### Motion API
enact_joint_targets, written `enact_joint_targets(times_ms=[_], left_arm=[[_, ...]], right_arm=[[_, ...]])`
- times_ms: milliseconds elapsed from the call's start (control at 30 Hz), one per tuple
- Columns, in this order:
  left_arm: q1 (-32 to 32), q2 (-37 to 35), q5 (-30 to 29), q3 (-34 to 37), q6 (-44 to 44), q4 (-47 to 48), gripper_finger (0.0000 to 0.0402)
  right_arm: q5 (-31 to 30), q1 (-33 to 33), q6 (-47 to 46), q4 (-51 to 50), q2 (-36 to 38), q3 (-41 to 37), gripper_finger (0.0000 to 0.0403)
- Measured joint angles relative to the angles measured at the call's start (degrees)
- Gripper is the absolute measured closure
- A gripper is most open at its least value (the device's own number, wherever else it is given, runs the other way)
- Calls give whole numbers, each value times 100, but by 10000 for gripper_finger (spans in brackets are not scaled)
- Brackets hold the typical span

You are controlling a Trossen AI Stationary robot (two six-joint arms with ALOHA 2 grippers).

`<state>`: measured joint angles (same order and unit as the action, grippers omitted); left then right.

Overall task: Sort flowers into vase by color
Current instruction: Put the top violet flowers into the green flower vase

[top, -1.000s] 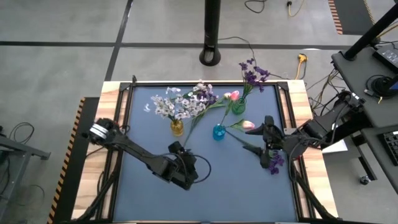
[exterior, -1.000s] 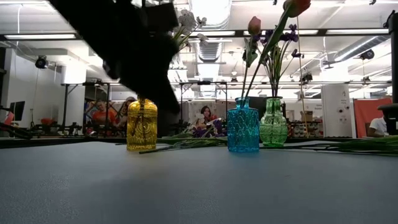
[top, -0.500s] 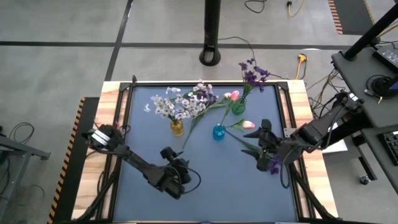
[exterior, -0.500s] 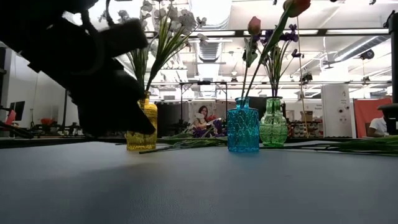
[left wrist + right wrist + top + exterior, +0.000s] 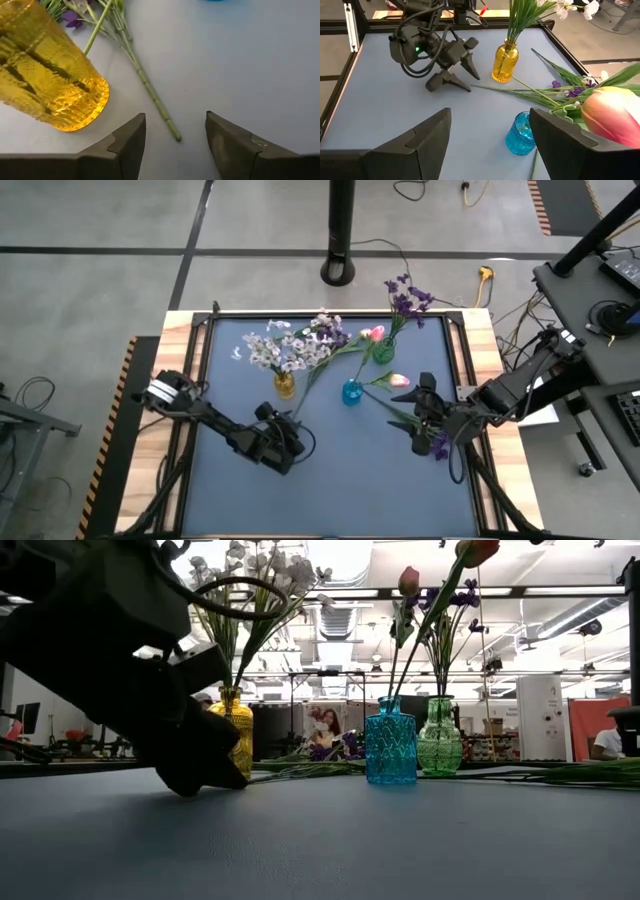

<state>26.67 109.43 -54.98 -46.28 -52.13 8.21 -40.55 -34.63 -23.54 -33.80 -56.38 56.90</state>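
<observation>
Two dark jointed arms with looped black cables and wedge-shaped fingers (image 5: 127,145)

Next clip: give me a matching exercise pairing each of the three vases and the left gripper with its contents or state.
Column one:
1. yellow vase
2. blue vase
3. green vase
4. left gripper

Column two:
A. open, fingers either side of a stem end lying on the table
B. holds white blossom sprays
C. holds dark purple sprays
D. holds a pink tulip

Pairs: 1-B, 2-D, 3-C, 4-A

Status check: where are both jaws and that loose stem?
Left gripper open, low, straddling the loose stem's end beside the yellow vase. Right gripper open, over the tulip. Nothing blocking.
</observation>
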Motion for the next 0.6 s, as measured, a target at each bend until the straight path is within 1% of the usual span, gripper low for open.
enact_joint_targets(times_ms=[233,433,600], left_arm=[[-94,-11,89,170,-10,-210,248],[-177,-17,241,218,-147,-227,297],[-196,-9,251,222,-141,-221,338]], right_arm=[[1,0,-140,20,0,0,140],[45,0,-407,11,0,0,144],[49,0,-456,-2,0,0,145]])
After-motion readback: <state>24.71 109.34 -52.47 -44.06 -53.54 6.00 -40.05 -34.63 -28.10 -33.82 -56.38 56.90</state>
